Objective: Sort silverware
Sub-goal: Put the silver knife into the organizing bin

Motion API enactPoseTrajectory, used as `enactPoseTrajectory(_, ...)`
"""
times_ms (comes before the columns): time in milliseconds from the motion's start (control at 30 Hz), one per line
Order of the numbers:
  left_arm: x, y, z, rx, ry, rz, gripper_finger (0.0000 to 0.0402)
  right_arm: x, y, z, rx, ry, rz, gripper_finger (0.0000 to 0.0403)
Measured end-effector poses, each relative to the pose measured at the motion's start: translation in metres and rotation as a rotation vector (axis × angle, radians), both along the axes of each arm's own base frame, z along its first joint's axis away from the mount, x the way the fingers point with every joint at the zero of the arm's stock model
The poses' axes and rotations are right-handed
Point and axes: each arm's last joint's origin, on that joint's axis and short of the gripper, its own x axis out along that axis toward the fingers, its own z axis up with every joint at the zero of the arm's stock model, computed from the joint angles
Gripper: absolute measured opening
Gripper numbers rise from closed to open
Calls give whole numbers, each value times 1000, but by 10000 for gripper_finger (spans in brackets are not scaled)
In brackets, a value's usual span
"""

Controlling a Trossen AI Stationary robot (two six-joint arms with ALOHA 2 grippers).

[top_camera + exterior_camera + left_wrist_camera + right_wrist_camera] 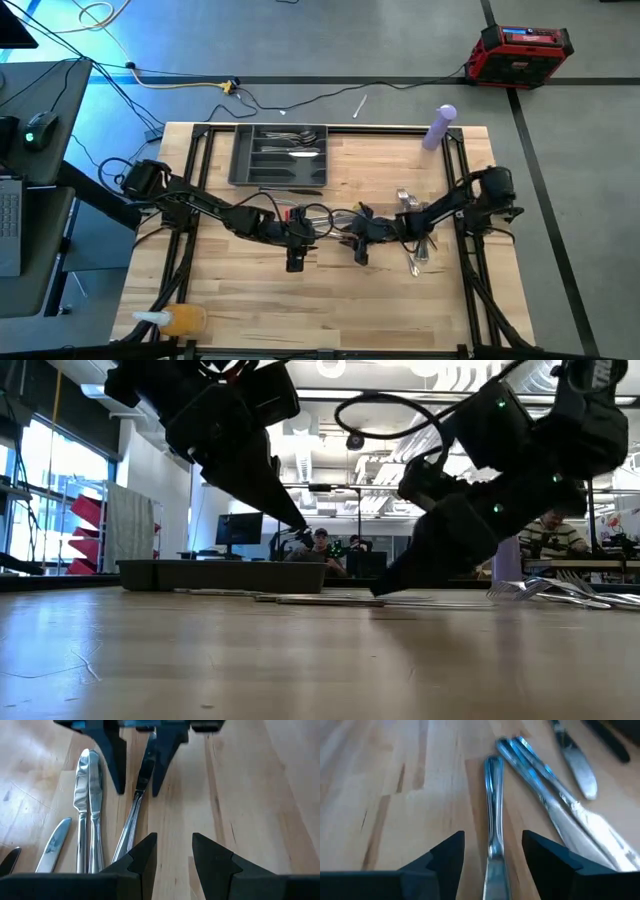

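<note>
nearest the right wrist camera, the right gripper (490, 860) stands with its two dark fingers spread, and a slim shiny silver metal knife (493, 815) lies flat on the pale wooden table (395, 780) between them, untouched on either side. the knife's long axis runs straight out from the claw, in line with the gap, so the fingers straddle its near end and not its middle. in the left wrist view the same knife (136, 805) points toward the left gripper (173, 855), whose fingers stand partly apart with nothing between them; the far end sits between the right arm's fingers. both claws sit at opposite ends of one piece, the right one nearer and already around it. just beside it lie a pair of silver knives (87, 815) side by side, with further blades at the edge. the dark grey compartmented tray (243, 160) sits well apart toward the table's far side, some silverware already in it. a loose heap of forks (417, 250) lies by the right arm.
</note>
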Motion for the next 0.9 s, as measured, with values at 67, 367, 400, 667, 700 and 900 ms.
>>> enactPoseTrajectory(67,0,0,0,8,-2,-8,103,3,1,-7,-3,-15,-5,183)
enactPoseTrajectory(367,0,-1,0,17,0,-18,103,13,0,-38,21,-2,-59,149)
enactPoseTrajectory(400,0,-2,0,17,0,-21,103,13,1,-41,26,-5,-60,142)
enactPoseTrajectory(667,-2,-7,0,37,0,-9,103,14,1,-45,67,-22,-54,31)
enactPoseTrajectory(700,-2,-7,0,44,-2,-1,103,14,1,-45,71,-23,-50,20)
enactPoseTrajectory(900,-2,-4,0,63,-8,24,103,15,-4,-37,108,-11,2,12)
